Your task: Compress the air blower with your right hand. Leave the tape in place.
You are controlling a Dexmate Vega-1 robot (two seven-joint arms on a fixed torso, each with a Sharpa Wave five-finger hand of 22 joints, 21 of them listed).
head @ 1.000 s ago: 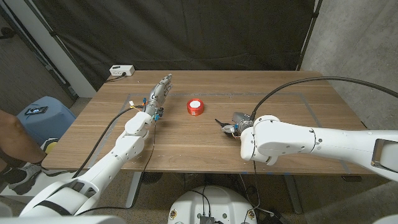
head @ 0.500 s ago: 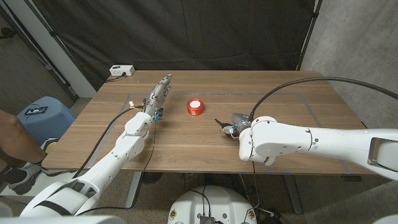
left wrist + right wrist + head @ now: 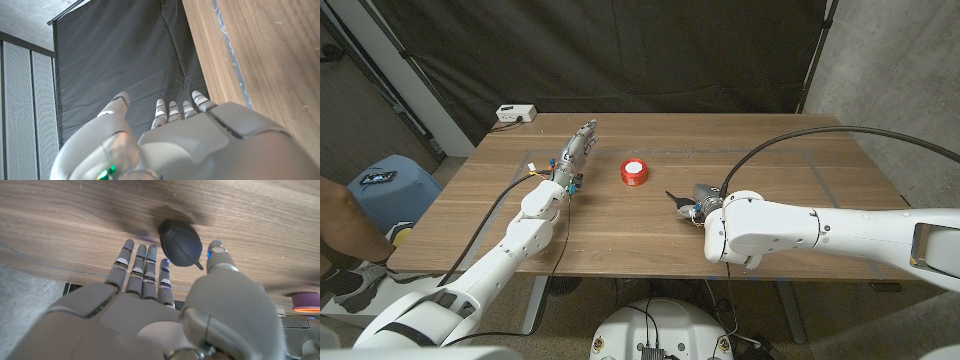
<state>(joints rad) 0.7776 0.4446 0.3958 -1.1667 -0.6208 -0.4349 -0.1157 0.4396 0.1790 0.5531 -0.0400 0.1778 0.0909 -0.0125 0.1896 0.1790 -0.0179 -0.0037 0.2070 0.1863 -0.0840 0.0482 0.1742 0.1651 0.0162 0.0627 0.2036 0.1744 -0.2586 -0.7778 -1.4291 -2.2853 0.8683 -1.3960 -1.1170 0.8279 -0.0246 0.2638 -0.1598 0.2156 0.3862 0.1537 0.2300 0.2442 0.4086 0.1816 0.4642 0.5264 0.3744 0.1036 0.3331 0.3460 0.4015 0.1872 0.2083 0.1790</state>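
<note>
The black rubber air blower (image 3: pixel 181 242) lies on the wooden table (image 3: pixel 790 170), its thin nozzle (image 3: pixel 672 197) pointing toward the robot's left. In the head view my right hand (image 3: pixel 704 200) covers most of the bulb. The right wrist view shows my right hand (image 3: pixel 165 280) with straight, spread fingers; the bulb sits just beyond the fingertips, between the fingers and thumb (image 3: pixel 216 251), and nothing is gripped. The red tape roll (image 3: pixel 634 172) stands apart, further back and to the left, and its edge also appears as tape (image 3: pixel 306 301). My left hand (image 3: pixel 580 143) reaches toward the table's back left, fingers extended, holding nothing.
A white power strip (image 3: pixel 515 114) sits at the back left corner. A blue stool (image 3: pixel 380 182) and part of a person (image 3: pixel 338 225) are beside the table's left side. A black curtain (image 3: pixel 650 50) hangs behind. Cables trail along both arms.
My right forearm has eased slightly toward the near edge and the left. The blower, the tape and my left hand stay where they were.
</note>
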